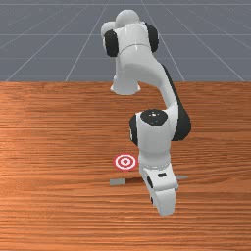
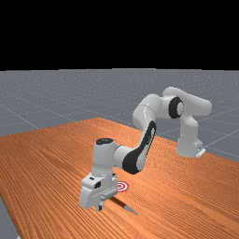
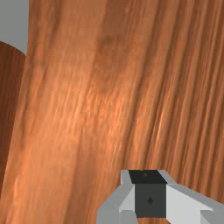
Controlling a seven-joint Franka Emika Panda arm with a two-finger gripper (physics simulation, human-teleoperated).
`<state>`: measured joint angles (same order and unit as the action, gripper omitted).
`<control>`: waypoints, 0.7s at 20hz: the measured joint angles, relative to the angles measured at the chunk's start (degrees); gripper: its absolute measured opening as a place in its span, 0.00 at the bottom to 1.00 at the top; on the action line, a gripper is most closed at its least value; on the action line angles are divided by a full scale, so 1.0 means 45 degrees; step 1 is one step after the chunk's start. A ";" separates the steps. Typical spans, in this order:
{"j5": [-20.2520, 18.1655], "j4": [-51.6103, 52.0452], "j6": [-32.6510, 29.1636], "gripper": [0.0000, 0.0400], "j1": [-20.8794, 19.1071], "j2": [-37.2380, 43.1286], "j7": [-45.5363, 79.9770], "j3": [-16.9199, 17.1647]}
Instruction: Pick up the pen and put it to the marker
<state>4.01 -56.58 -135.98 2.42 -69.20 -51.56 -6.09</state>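
The pen (image 1: 116, 182) lies on the wooden table (image 1: 59, 147) near the red-and-white marker (image 1: 125, 162), with the gripper (image 2: 99, 207) beside it, on the side away from the marker. In the wrist view the gripper's fingers (image 3: 150, 201) are pressed together with nothing pinched, apart from the pen's body. The front view has both pen ends poking out past the hand, blunt grey and pointed, while the far view gives the pointed end and part of the brown body

grained wooden table (image 1: 59, 215), smooth plastic-looking arm (image 1: 140, 61), wood-like pen (image 2: 119, 202), smooth-looking tip (image 2: 131, 210)
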 joint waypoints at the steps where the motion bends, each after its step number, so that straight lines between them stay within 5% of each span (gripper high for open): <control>1: -0.0040 -0.0125 -0.0076 0.00 -0.0132 0.0070 0.0123 0.0072; 5: 0.0041 -0.0316 -0.0155 0.00 -0.0303 0.0192 0.0455 0.0422; 6: -0.0475 -0.2050 -0.1042 0.00 -0.0939 0.1003 -0.0143 -0.0285; 8: -0.0062 -0.4252 -0.2683 0.00 -0.0675 0.2655 0.0402 0.0247; 10: -0.0120 -0.4806 -0.1906 0.00 -0.0757 0.4095 0.0401 0.0153; 11: -0.0025 -0.5583 -0.3284 0.00 -0.0685 0.4812 0.0525 0.0295; 13: 0.0372 -0.3751 0.0404 0.00 -0.0409 0.4754 0.0753 0.0573; 14: 0.0485 -0.3600 0.0494 0.00 -0.0356 0.4715 0.0818 0.0673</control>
<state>6.19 -72.77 -133.75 0.82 -47.99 -47.87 -3.06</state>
